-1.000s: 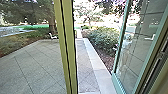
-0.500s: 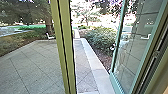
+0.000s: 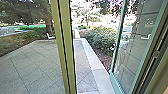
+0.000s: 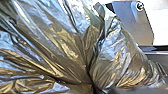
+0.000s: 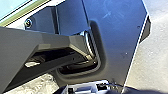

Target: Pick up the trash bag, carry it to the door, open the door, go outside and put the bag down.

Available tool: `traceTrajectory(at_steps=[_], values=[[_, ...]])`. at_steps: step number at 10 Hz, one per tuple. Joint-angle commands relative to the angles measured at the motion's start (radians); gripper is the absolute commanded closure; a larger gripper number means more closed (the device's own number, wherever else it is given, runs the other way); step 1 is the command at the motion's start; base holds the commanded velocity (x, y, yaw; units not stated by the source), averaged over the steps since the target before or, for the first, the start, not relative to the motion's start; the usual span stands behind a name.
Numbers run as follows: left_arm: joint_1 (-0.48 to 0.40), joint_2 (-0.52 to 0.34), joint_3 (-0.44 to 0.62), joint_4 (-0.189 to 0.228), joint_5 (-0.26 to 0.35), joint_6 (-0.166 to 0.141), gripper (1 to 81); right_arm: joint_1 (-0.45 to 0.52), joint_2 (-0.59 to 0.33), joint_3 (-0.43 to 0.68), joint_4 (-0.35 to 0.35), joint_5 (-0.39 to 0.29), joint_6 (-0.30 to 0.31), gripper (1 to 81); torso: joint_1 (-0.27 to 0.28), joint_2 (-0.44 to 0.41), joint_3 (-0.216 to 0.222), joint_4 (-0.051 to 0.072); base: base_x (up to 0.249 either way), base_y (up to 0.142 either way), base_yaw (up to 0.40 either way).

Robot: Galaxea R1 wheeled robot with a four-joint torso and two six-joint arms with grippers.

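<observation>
A shiny, crinkled trash bag (image 4: 57, 47) looms large in the left wrist view, its folds drawn together into a tight neck. My left gripper (image 4: 95, 89) is shut on it there, mostly hidden by the plastic. In the head view, a glass door (image 3: 115, 81) with a green frame stands open on the right, with paving beyond the doorway. The right wrist view has my robot's dark plate and jointed bar across it; the state of my right gripper cannot be made out.
A yellow-green post (image 3: 65, 47) rises just ahead, left of the opening. Outside are a paved yard (image 3: 32, 65), a pale kerb (image 3: 93, 63), bushes (image 3: 100, 38), a tree (image 3: 48, 20) and a white chair (image 3: 50, 36).
The head camera has turned slightly to the right since the earliest frame. Over the last half second the head view has stayed nearly the same.
</observation>
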Motion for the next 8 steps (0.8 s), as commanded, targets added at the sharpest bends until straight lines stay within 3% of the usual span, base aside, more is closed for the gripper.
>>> traceTrajectory(at_steps=[1,5,8], values=[[-0.045,-0.001,0.0,0.005,0.062,0.005,81.1,0.031,0.016,0.009,-0.013,-0.038,-0.005,1.0,0.0,0.0,0.0,0.0,0.0,0.0,0.0],[-0.047,0.0,0.0,0.005,0.062,0.007,81.1,0.029,0.017,0.009,-0.011,-0.037,-0.005,1.0,0.0,0.0,0.0,0.0,0.0,0.0,0.0],[-0.047,0.0,0.0,0.005,0.062,0.007,81.1,0.028,0.017,0.009,-0.011,-0.037,-0.005,1.0,0.0,0.0,0.0,0.0,0.0,-0.088,0.0]])
